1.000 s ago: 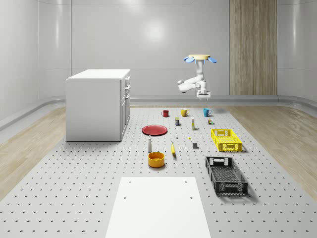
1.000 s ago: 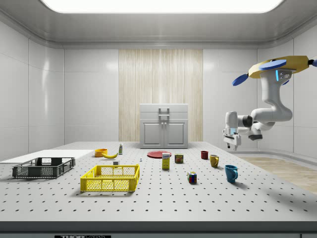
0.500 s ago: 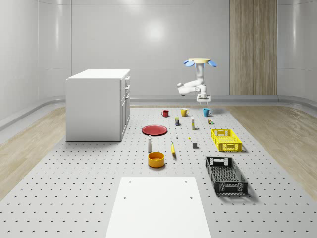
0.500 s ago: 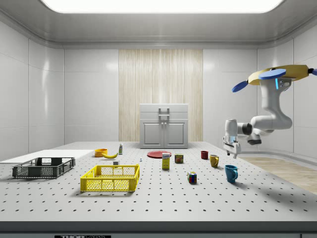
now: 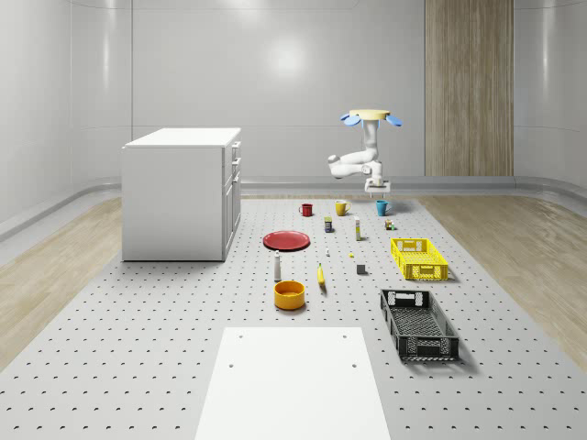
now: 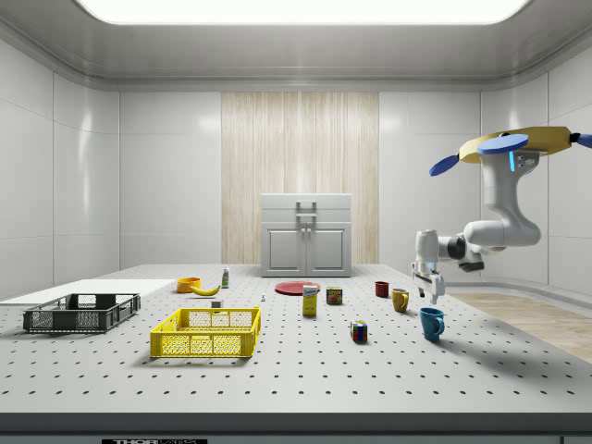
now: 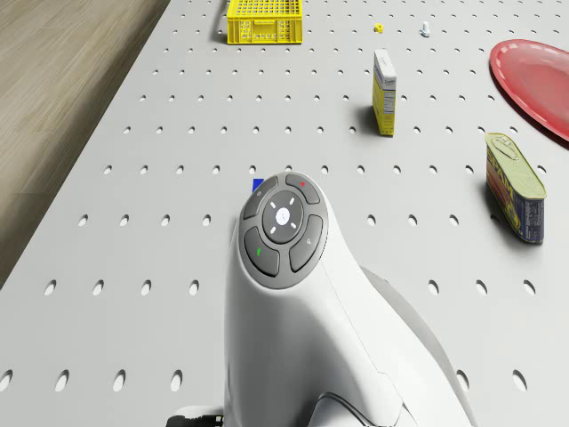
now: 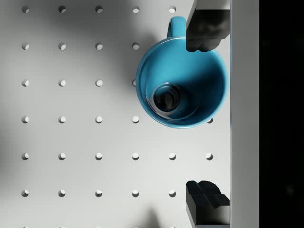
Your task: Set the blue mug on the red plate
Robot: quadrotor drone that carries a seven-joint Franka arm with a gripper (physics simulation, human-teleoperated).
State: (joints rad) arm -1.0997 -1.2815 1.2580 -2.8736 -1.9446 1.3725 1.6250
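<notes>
The blue mug (image 5: 382, 207) stands upright on the perforated table, near the far right; in the side view the blue mug (image 6: 431, 323) has the gripper (image 6: 428, 294) hanging a little above it. The drone (image 5: 371, 115) hovers over that far end. In the wrist view the gripper (image 8: 207, 116) is open and looks straight down into the mug (image 8: 190, 80), with one fingertip (image 8: 206, 28) over the rim by the handle. The red plate (image 5: 287, 240) lies flat mid-table, well to the whole-scene view's left of the mug.
A yellow mug (image 5: 341, 208) and a red mug (image 5: 306, 210) stand left of the blue one. A Rubik's cube (image 6: 359, 331), a can (image 7: 516, 187) and a small box (image 7: 384, 91) are nearby. Yellow crate (image 5: 419, 258), black crate (image 5: 419, 324) and white cabinet (image 5: 182, 192) stand farther off.
The drone has come down and drifted slightly away from the far end of the table. The gripper has dropped closer to the blue mug. The objects on the table have not moved.
</notes>
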